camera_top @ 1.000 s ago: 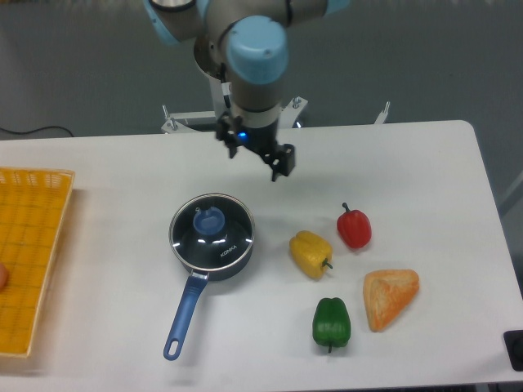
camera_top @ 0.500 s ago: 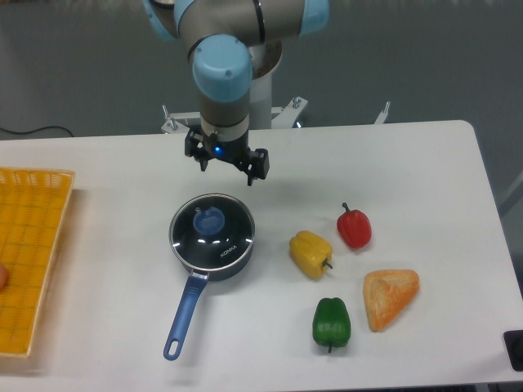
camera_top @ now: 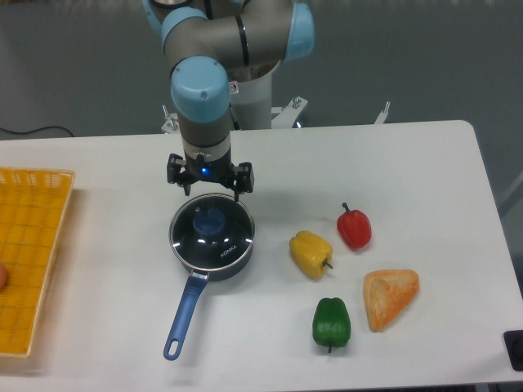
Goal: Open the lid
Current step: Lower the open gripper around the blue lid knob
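Observation:
The lid (camera_top: 214, 237), round clear glass with a metal rim and a blue centre knob (camera_top: 207, 219), sits closed on a dark blue saucepan (camera_top: 204, 265) whose long handle (camera_top: 183, 317) points toward the front. My gripper (camera_top: 209, 183) hangs open just above the lid's far edge, its two dark fingers spread left and right. Nothing is between the fingers.
A yellow basket (camera_top: 29, 260) lies at the left table edge. To the right of the pan are a yellow pepper (camera_top: 311, 254), a red pepper (camera_top: 354, 228), a green pepper (camera_top: 331, 323) and an orange wedge-shaped piece (camera_top: 390, 297).
The gripper has moved left and toward the pan, from behind and right of it to over the lid's far edge. The lid and pan have not moved.

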